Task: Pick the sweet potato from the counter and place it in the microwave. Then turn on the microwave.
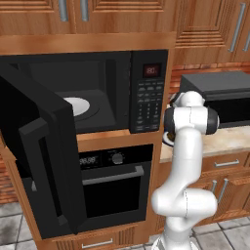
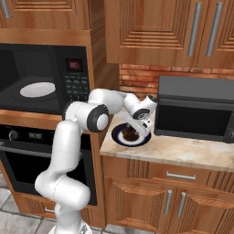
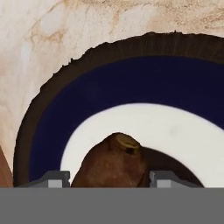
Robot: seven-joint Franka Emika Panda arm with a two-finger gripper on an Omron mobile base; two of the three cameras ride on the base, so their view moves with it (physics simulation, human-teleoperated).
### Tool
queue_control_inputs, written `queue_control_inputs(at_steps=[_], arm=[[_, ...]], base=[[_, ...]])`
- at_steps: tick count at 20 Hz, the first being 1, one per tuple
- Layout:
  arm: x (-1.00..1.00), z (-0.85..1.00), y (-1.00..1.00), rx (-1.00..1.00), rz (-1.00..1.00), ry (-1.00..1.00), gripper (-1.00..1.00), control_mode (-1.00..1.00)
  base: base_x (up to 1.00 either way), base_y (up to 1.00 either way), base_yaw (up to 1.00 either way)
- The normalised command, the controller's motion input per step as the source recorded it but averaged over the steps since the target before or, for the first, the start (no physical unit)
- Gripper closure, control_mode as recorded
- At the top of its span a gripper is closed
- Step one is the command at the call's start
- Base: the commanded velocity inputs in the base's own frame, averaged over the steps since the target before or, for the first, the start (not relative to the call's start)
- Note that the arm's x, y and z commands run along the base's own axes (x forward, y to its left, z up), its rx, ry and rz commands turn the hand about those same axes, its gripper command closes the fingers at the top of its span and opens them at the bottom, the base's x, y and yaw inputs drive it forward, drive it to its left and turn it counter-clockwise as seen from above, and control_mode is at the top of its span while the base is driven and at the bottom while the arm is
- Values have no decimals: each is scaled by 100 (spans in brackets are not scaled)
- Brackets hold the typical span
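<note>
The sweet potato [image 3: 111, 164], a brown lump, lies on the dark centre of a round dark blue-rimmed plate [image 3: 87, 100] on the beige counter [image 3: 52, 39]. My gripper [image 3: 109, 179] reaches down over it, one fingertip against each side of the potato. From the right base, the gripper [image 2: 135, 129] is low over the potato [image 2: 131, 134] and plate [image 2: 119, 137] at the counter's [image 2: 183, 151] left end. The black microwave [image 1: 97, 88] is to the left, its door [image 1: 44, 156] swung wide open and a white plate inside.
A dark grey box appliance [image 2: 196, 109] stands on the counter just right of the plate. A black oven [image 1: 114, 180] sits under the microwave. The open microwave door juts out into the room on the left. Wooden cabinets [image 2: 160, 32] hang above.
</note>
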Motion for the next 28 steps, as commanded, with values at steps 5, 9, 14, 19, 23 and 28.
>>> queue_control_inputs(at_steps=[5, 9, 14, 19, 23, 28], arm=[[0, -9, 0, 0, -2, 3, 100, -100], [0, -2, 0, 0, 0, 0, 100, -100], [-14, 10, -1, 0, 0, -3, 100, -100], [-13, 39, -17, 0, -2, -9, 100, -100], [-15, 47, -17, 0, -4, -7, 100, -100], [-30, 45, -10, 0, -5, -6, 100, -100]], base=[[0, 0, 0], [0, 0, 0], [0, 0, 0], [0, 0, 0], [0, 0, 0], [0, 0, 0]])
